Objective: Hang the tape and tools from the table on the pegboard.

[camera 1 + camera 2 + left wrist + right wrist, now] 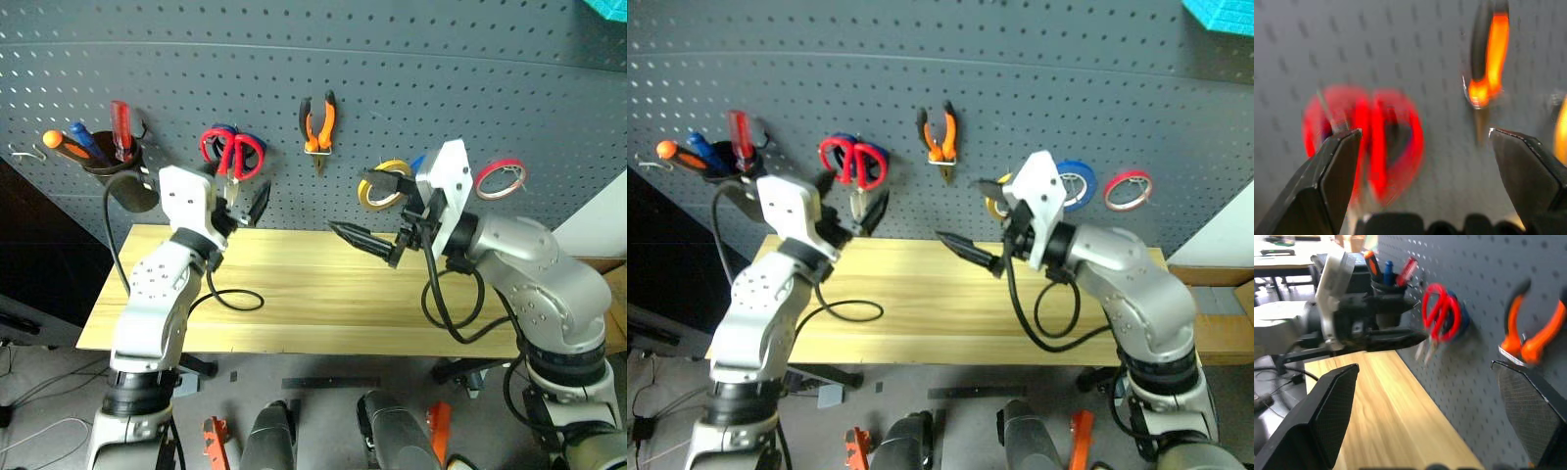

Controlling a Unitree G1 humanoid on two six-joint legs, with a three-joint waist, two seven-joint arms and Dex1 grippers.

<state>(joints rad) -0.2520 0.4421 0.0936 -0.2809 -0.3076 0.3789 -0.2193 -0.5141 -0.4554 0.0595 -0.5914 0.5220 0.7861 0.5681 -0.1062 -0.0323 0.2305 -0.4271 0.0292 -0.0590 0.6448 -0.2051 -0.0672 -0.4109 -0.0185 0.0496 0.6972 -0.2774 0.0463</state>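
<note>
On the dark grey pegboard (411, 69) hang the red-handled scissors (233, 152), the orange-and-black pliers (316, 125) and the yellow tape (384, 186). The orange-and-black screwdriver (61, 145) leans in a black cup (108, 166) on the board's left. My left gripper (245, 204) is open and empty, just below and in front of the scissors (1366, 142). My right gripper (370, 211) is open and empty above the table (294, 294); its upper finger partly covers the tape. The right wrist view shows the left gripper (1396, 335) to the left of the scissors (1440, 318).
Blue-handled scissors hang behind the red ones. The cup also holds a blue (86, 137) and a red screwdriver (120, 127). A blue roll (1073, 183) and a red roll (500, 178) hang at the right. Black cables from both arms droop onto the tabletop.
</note>
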